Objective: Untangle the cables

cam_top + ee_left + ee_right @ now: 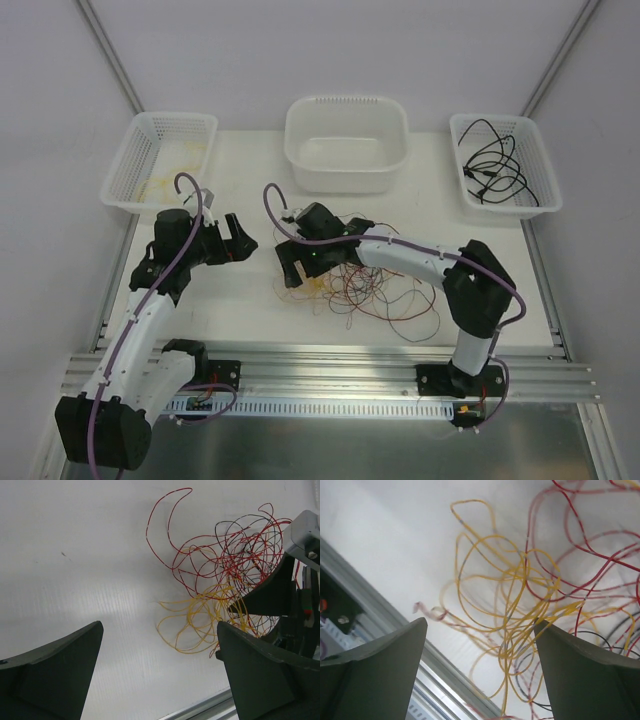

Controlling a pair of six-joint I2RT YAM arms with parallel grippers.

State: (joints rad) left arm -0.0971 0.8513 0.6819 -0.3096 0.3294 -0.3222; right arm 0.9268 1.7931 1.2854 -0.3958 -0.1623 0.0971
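A clump of red, yellow and black cables (372, 286) lies on the white table in front of the right arm. My right gripper (298, 268) hovers open over the clump's left edge. In the right wrist view yellow loops (515, 600) lie below and between its open fingers (380, 660), with red cables (600, 555) to the right. My left gripper (236, 240) is open and empty, left of the clump. In the left wrist view the clump (225, 565) lies ahead to the right, its yellow loops (197, 627) nearest, and the right gripper (292, 587) stands over it.
A mesh basket (133, 185) at the back left holds yellow wires (165, 183). A white tub (347, 165) stands at the back middle. A mesh basket (545, 205) at the back right holds black cables (500, 165). An aluminium rail (330, 370) runs along the near edge.
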